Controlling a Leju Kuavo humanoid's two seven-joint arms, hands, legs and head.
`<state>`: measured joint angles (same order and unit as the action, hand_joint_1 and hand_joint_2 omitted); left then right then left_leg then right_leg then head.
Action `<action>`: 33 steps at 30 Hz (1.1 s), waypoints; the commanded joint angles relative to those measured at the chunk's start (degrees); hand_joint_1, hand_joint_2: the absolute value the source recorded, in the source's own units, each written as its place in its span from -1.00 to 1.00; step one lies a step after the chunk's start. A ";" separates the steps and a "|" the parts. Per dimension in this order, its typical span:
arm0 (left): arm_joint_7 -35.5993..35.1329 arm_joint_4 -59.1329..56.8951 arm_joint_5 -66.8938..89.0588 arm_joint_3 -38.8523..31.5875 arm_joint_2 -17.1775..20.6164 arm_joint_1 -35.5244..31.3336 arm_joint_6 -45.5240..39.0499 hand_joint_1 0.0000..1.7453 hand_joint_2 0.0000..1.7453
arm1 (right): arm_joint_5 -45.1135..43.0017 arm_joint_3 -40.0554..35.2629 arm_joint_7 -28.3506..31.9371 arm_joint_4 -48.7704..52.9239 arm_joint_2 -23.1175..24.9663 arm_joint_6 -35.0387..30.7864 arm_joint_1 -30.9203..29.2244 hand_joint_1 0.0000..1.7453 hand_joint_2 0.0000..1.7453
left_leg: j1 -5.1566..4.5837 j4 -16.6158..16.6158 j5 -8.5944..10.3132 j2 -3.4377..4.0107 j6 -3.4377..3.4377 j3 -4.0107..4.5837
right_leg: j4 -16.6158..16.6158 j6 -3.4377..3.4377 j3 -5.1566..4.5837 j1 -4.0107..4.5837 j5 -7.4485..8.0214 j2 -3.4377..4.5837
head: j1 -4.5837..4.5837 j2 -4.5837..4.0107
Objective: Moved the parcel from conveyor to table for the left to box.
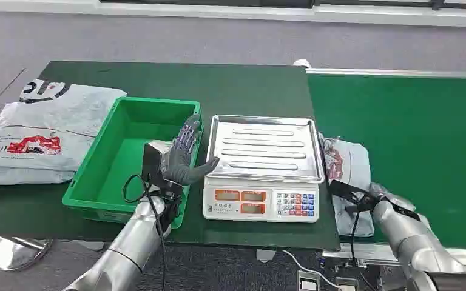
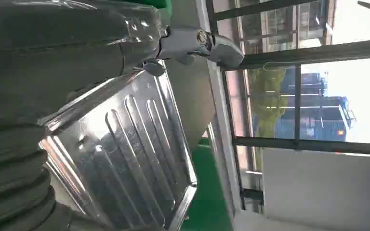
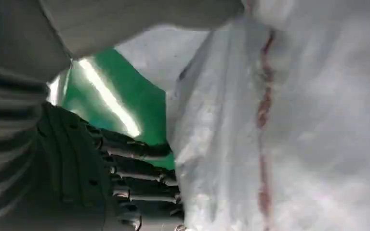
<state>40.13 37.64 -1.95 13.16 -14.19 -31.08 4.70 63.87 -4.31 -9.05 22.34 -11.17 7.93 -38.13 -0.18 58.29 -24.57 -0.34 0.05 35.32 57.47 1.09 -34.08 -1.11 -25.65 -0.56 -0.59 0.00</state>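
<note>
The parcel (image 1: 347,176) is lying at the conveyor's (image 1: 425,139) near-left edge, at 3 o'clock of the scale (image 1: 264,170), touching or just beside its pan. The right hand (image 1: 381,195) is sitting at the parcel's near end; the right wrist view is showing dark fingers (image 3: 139,178) meeting the grey wrapper's edge, but whether they are clamping it cannot be told. Judgement: the pickup step is in hand, transfer not yet made. The next move is calling for a secure hold on the limp wrapper, then a lift clearing the scale toward the table (image 1: 243,85).

The left hand (image 1: 182,159) is hovering with fingers spread and holding nothing, between the bin (image 1: 97,182) and the scale. Spare mailers (image 1: 36,133) are lying at 9 o'clock of the bin.

The head view is giving the layout; the left wrist view is giving the pan's (image 2: 125,154) ribs close up.
</note>
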 commanded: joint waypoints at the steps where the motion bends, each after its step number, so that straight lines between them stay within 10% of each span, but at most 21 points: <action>1: -0.13 -3.87 0.06 -0.14 0.83 -2.70 0.15 -1.00 1.00 | -0.56 -4.17 1.76 -6.37 1.22 2.65 -3.48 -1.00 1.00 | 0.07 -0.03 -0.03 0.13 0.05 -0.09 | -0.07 -0.08 0.07 0.08 0.03 0.14 | 0.00 0.00; 12: -0.13 -3.24 0.04 -0.75 1.30 -2.60 -0.08 -1.00 1.00 | -0.37 -6.67 8.05 -6.59 2.27 7.30 -4.33 -0.96 1.00 | 0.07 -0.03 -0.02 0.22 0.06 -0.09 | -0.07 -0.07 0.05 0.07 0.07 0.24 | 0.02 0.00; 13: -0.13 -2.57 -0.08 -1.07 1.59 -2.28 -0.28 -1.00 1.00 | -1.49 -6.14 9.91 -6.10 2.99 5.53 -4.37 1.00 1.00 | 0.10 -0.07 -0.02 0.30 0.07 -0.14 | -0.12 -0.10 0.08 0.10 0.10 0.32 | 0.00 0.00; 22: -0.13 2.14 -0.20 -2.02 2.51 1.35 -0.70 -1.00 1.00 | -6.21 -4.79 21.02 0.38 7.20 -12.67 -2.27 1.00 1.00 | 0.09 -0.09 -0.05 0.70 0.11 -0.19 | -0.06 -0.21 -0.04 0.13 0.18 0.72 | 0.00 0.00; 33: -0.13 2.08 0.03 -2.19 2.23 0.87 -0.31 -1.00 1.00 | -11.20 -2.64 25.07 4.45 7.06 -19.14 -0.15 1.00 1.00 | 0.09 -0.20 -0.07 1.31 0.48 -0.11 | 0.02 -0.49 -0.48 0.29 0.32 1.31 | 0.00 0.00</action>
<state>40.15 41.03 -2.10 13.16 -12.98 -29.14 4.07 55.36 -6.32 14.65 23.87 -6.93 -8.26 -37.12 -0.13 58.17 -24.60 0.77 0.46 35.38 57.55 0.69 -34.63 -0.85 -25.34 0.54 -0.59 0.00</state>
